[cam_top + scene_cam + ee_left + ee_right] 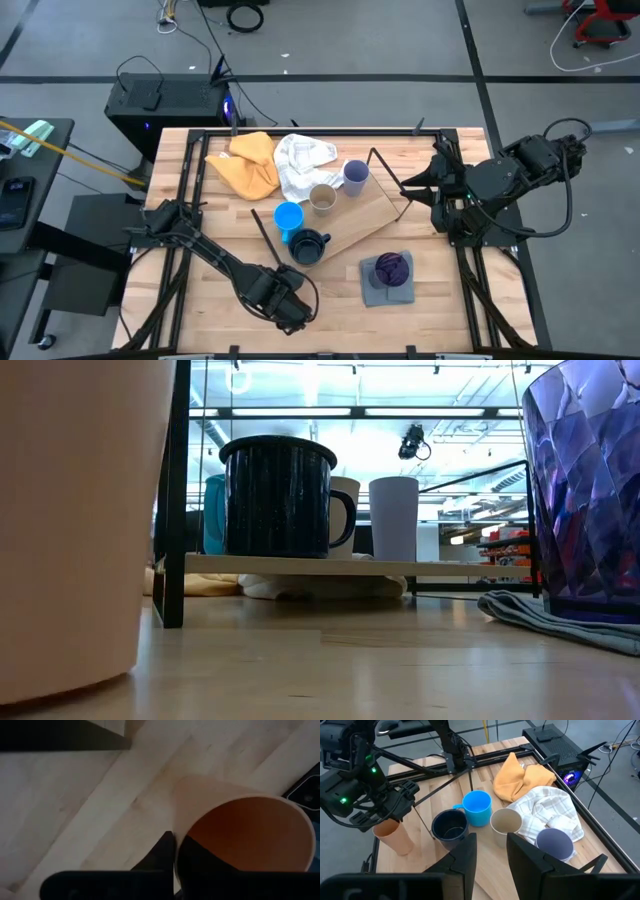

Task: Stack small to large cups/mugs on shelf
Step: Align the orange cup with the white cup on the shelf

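My left gripper (175, 845) is shut on the orange cup (240, 830) near the table's near edge; the gripper (290, 306) hides the cup in the high view. The shelf (365, 222), a light-wood board on a black wire frame, lies mid-table. On it stand the lavender cup (355, 175), the beige cup (322, 198), the bright blue mug (288, 217) and the dark navy mug (307, 245). The purple cup (392, 267) rests on a grey cloth (375, 292). My right gripper (490, 847) is open above the shelf's right end, touching nothing. My left gripper pinches the orange cup's wall at its rim (182, 837), one finger (162, 852) outside and the other inside the hollow. The fingers come from above, pointing down. The cup (70, 520) stands upright with its base on the tabletop.
A yellow cloth (245, 165) and a white cloth (300, 160) lie at the table's far side behind the shelf. Black frame rails (185, 190) run along the table's sides. Bare tabletop (330, 310) shows near the near edge.
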Robot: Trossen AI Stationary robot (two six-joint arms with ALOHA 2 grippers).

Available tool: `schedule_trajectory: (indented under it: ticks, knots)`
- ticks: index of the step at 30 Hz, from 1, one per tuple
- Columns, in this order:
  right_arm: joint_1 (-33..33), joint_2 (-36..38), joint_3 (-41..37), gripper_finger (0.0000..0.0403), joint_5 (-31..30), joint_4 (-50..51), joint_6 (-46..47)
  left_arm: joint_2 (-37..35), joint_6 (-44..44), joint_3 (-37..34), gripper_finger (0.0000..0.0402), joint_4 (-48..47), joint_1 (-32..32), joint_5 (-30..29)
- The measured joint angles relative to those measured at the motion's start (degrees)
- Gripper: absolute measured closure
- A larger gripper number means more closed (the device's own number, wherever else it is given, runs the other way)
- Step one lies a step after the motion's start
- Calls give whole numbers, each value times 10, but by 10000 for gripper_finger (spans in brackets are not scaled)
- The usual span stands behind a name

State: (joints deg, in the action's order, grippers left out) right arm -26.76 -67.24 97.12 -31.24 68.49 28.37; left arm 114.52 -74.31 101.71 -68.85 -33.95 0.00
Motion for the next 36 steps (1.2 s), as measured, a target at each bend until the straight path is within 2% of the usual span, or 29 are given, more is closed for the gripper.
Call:
schedule_trajectory:
  ticks: [11,17,21,29,36]
  knots:
    - [0,0,0,289,0,0,-1,-3,15,6,393,-7,-5,16]
    - [0,0,0,289,-2,0,-11,-7,30,82,393,-24,-20,19]
    - [0,0,0,289,-2,0,-16,-7,40,159,393,-38,-30,-14]
    - [0,0,0,289,-2,1,-27,-8,71,332,393,-125,-18,-98]
    - [0,0,0,289,-2,12,-30,-49,114,316,393,-106,16,-141]
